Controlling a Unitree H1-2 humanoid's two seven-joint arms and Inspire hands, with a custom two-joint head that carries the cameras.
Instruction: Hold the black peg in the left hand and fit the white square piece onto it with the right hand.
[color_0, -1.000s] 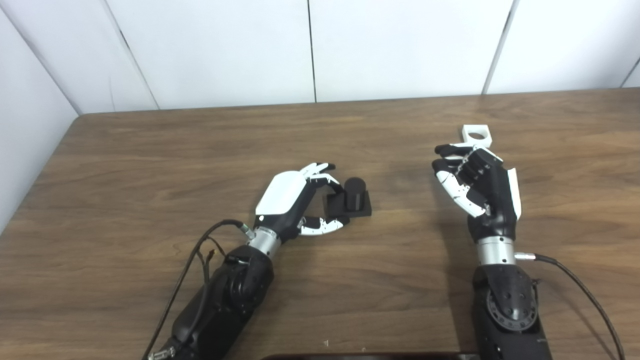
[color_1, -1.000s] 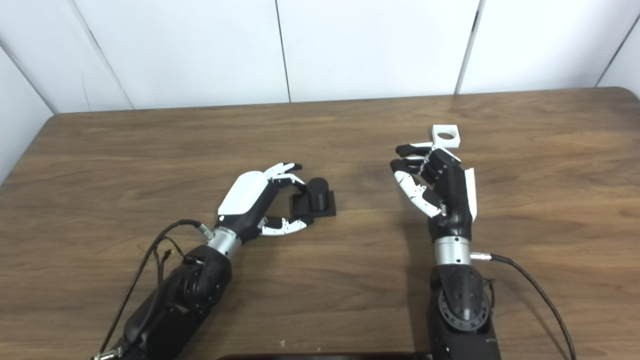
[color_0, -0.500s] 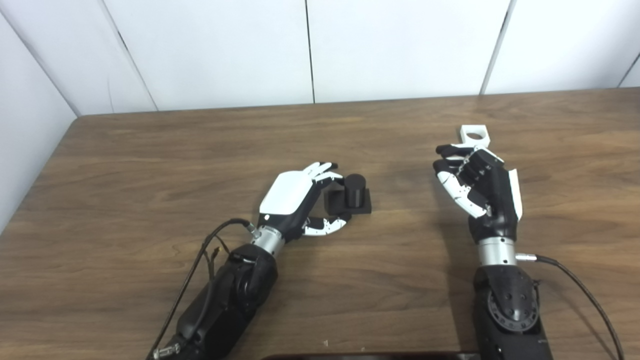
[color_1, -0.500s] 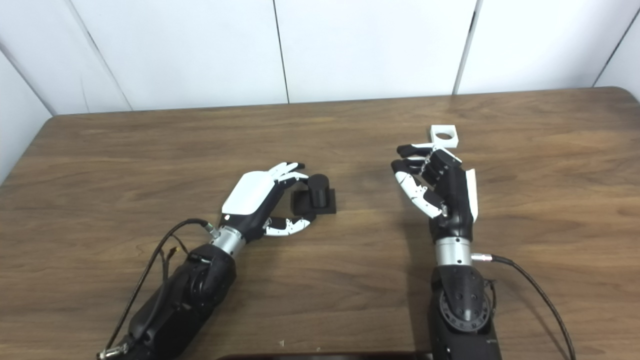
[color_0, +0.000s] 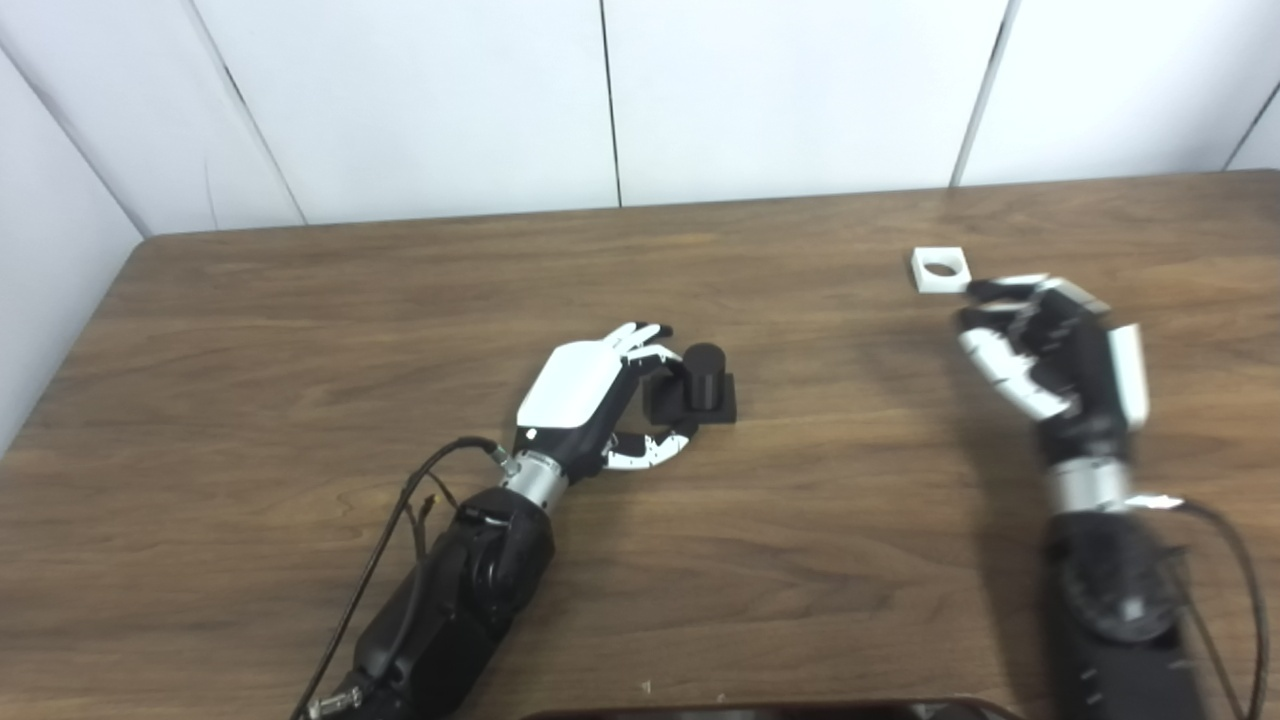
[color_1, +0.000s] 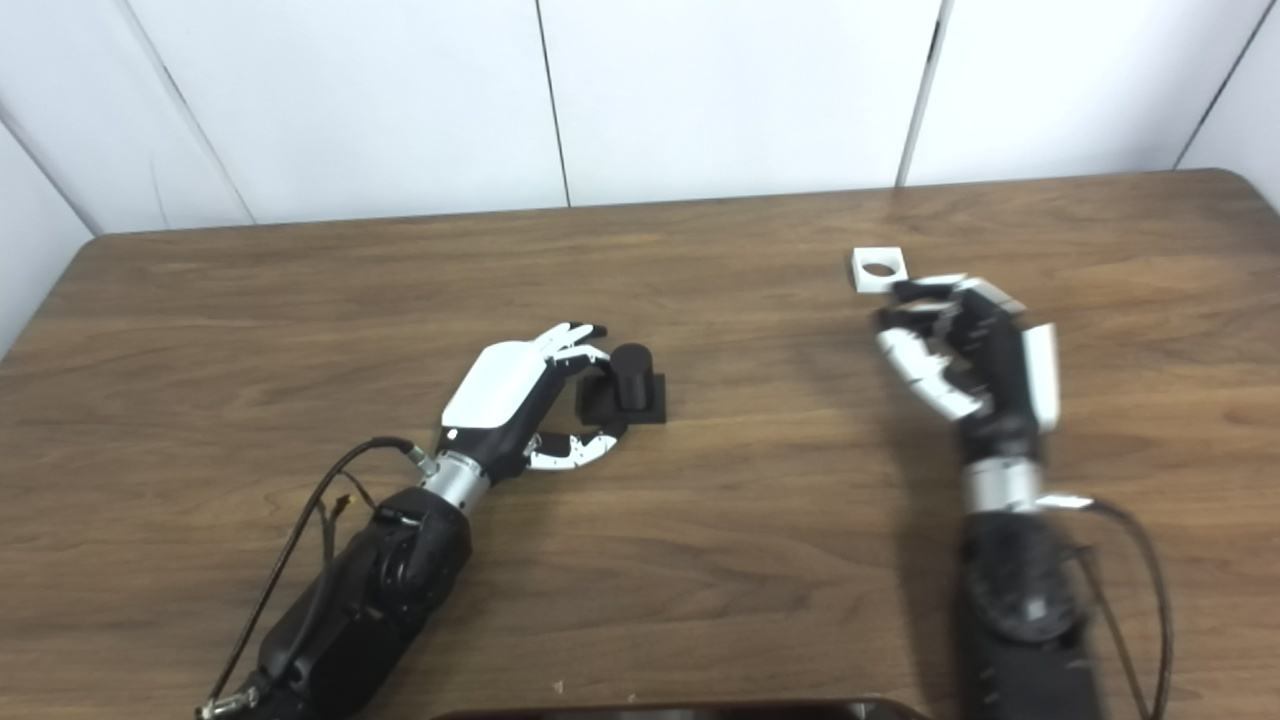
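The black peg (color_0: 703, 375) stands upright on its square black base on the wooden table (color_0: 300, 330), near the middle. My left hand (color_0: 590, 390) lies just left of it, closed around its base, with fingers over the base's left edge and the thumb curled along its front. The white square piece (color_0: 940, 270), with a round hole, lies flat on the table at the far right. My right hand (color_0: 1050, 345) hovers just right of and nearer than it, open with curled fingers, holding nothing.
White wall panels (color_0: 780, 90) rise behind the table's far edge. A dark object (color_0: 760, 712) shows at the bottom edge of the picture. Cables trail from both forearms.
My right hand has swung to the right, uncovering the white piece. The left hand has crept closer around the peg's base. The camera has shifted slightly.
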